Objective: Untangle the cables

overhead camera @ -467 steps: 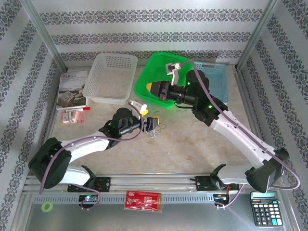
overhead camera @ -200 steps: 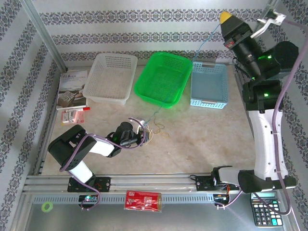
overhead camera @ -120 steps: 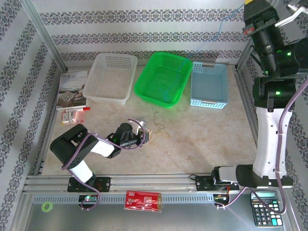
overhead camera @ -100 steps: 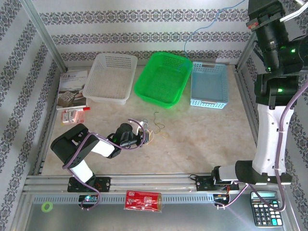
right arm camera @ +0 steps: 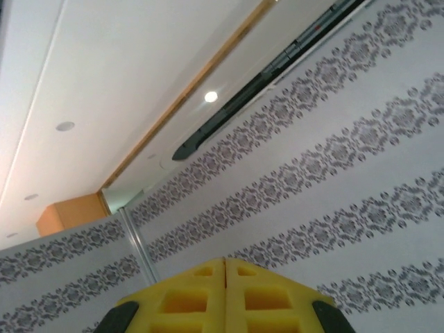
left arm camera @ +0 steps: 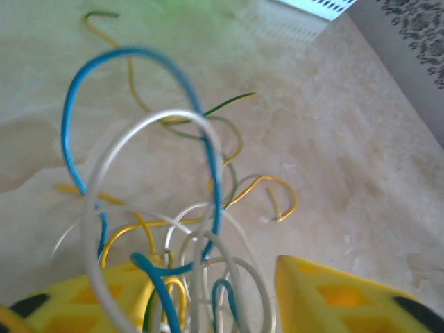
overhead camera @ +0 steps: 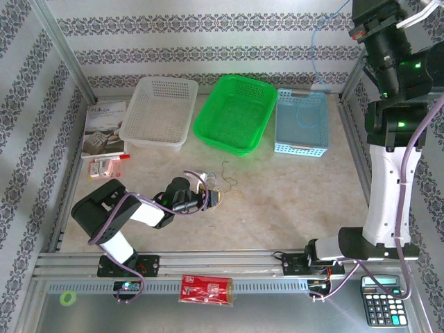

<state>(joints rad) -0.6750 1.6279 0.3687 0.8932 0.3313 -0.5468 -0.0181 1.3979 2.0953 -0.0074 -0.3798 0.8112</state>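
Blue cable [overhead camera: 313, 66] hangs free of the knot, its lower end in the blue basket [overhead camera: 300, 150] at one o'clock.
We judge one strand separated and ready to drop. The right fingers [right arm camera: 184, 298], held high at two o'clock, are pressed flush together with that strand hanging from them. The other cables [left arm camera: 215, 187], in white, yellow, green and blue loops, lie on the table [overhead camera: 291, 194] at seven o'clock between the left fingers [left arm camera: 347, 298]. These stand apart, and we cannot tell whether they pinch anything. Next, the right fingers should part over the basket, then pick another loop.
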